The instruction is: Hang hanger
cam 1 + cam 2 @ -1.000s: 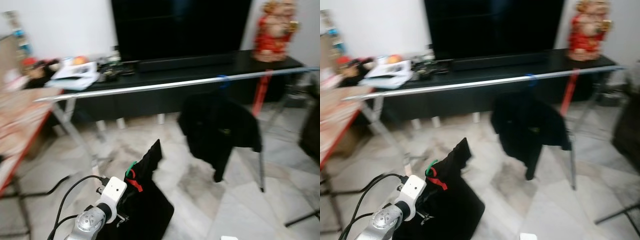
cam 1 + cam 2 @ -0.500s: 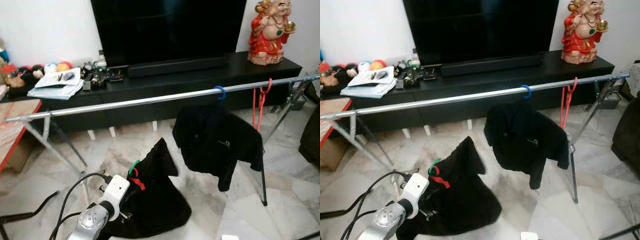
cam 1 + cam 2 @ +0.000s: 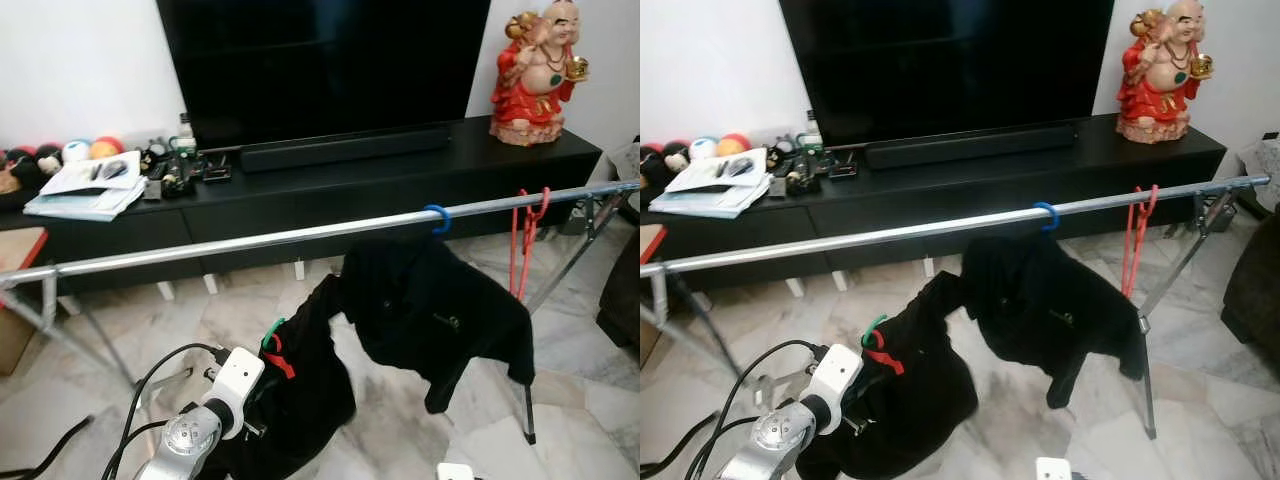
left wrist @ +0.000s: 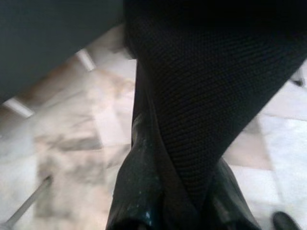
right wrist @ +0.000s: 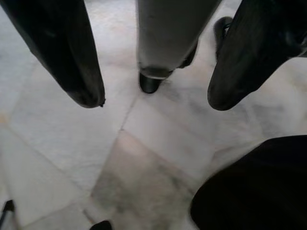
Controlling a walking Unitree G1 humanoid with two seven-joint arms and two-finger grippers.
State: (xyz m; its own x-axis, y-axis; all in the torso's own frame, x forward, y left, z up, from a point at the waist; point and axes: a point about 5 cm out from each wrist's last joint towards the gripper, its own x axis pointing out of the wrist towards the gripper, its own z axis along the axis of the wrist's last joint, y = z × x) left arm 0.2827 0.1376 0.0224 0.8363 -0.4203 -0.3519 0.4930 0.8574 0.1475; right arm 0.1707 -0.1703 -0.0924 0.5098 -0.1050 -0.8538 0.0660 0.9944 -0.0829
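1. Nearest, low on the left, the silver left arm (image 3: 190, 440) reaches forward with cables looping off its wrist. Its left gripper (image 4: 177, 191) has both black fingers pressed onto a fold of a black garment (image 3: 300, 400), pinching the cloth between them.

2. That black garment hangs from the gripper down toward the marble floor (image 3: 590, 400). At its top, just beside the white wrist block, a green hanger (image 3: 268, 333) hook and a red hanger (image 3: 280, 365) piece stick out of the fabric.

3. The right gripper (image 5: 153, 96) hangs low over the floor with its two black fingers spread wide apart and nothing between them. A dark cloth edge lies near one fingertip.

4. Beyond the held garment, a long metal rail (image 3: 250, 243) runs from near left to far right across the scene, resting on slanted legs at both ends.

5. On the rail right of centre, a blue hanger (image 3: 436, 217) hook sits over the bar and carries a black shirt (image 3: 440, 310), which touches the held garment on its left side.

6. Further right on the rail hangs an empty red hanger (image 3: 528, 240), close to the right-hand legs.

7. Farther back stands a low black TV cabinet (image 3: 400, 185) with a soundbar (image 3: 345, 150) and a large dark television (image 3: 320, 65).

8. On the cabinet's left end lie papers (image 3: 85, 188) and small coloured objects; on its right end stands a red figurine (image 3: 535, 70) against the white wall.
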